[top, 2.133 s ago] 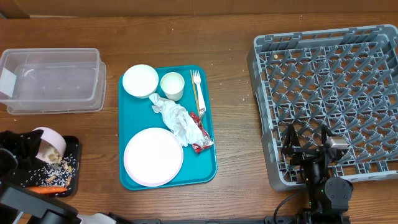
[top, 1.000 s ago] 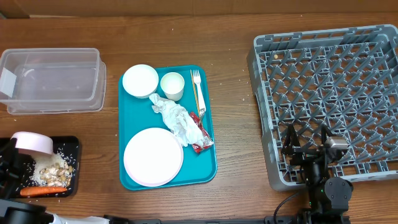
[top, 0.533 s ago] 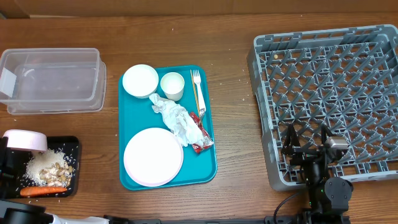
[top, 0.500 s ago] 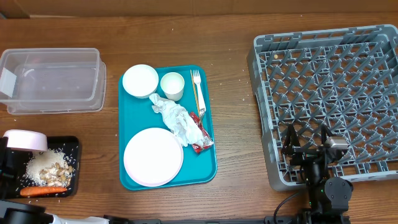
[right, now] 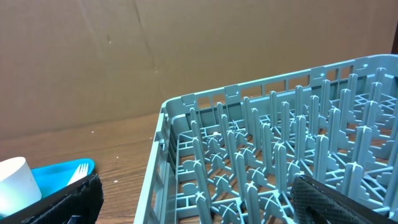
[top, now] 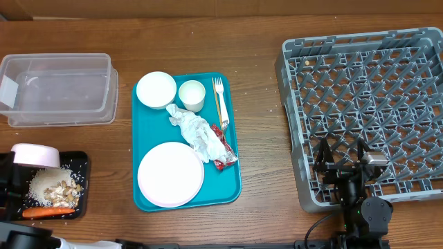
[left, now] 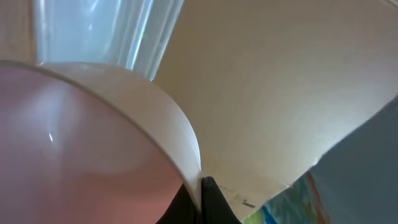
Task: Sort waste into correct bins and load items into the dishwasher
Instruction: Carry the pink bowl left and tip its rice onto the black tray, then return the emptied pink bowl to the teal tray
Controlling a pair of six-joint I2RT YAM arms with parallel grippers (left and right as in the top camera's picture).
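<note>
Pink bowl (top: 34,155) is pinched by its rim in the left gripper (left: 200,190) (one dark fingertip shows at the wrist). Just right of that gripper lies the black tray (top: 84,176) with rice (top: 47,184) and carrot (top: 48,212). The right gripper (top: 340,158) gapes wide, empty, over the grey rack (top: 367,90), at its near edge.

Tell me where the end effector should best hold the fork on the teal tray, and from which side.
Probably the white handle of the fork, just behind the tines, from straight above, closing across it. It lies flat by the teal tray's right rim, and the crumpled napkin and red wrapper crowd the handle's other end.
</note>
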